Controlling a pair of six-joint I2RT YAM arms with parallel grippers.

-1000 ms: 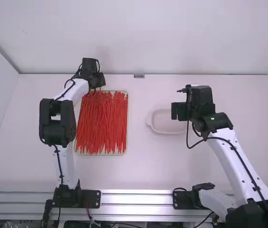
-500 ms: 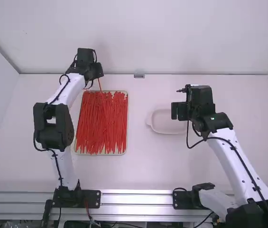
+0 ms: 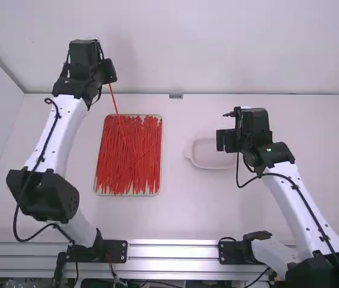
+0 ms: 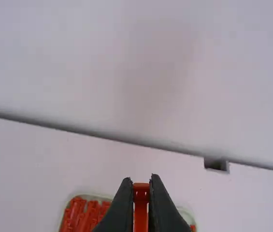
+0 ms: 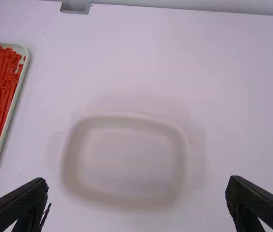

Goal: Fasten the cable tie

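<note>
left gripper [image 4: 140, 186] clamped on one red cable tie [image 3: 114, 99], hanging above the tray's [image 3: 161, 156] far left corner. right gripper [image 5: 136, 205] wide, empty, over white dish [image 5: 126, 117]. pickup looks complete; next likely bring the tie to the right gripper for threading.

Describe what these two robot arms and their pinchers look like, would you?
Both the left arm and right arm are white tubes linked by rounded black joints, with thin black cables looping alongside. The right arm carries a small green light. Each ends in a black two-finger gripper: the left gripper has smooth tapered fingers, the right gripper has fingers with a fine grid texture.
</note>
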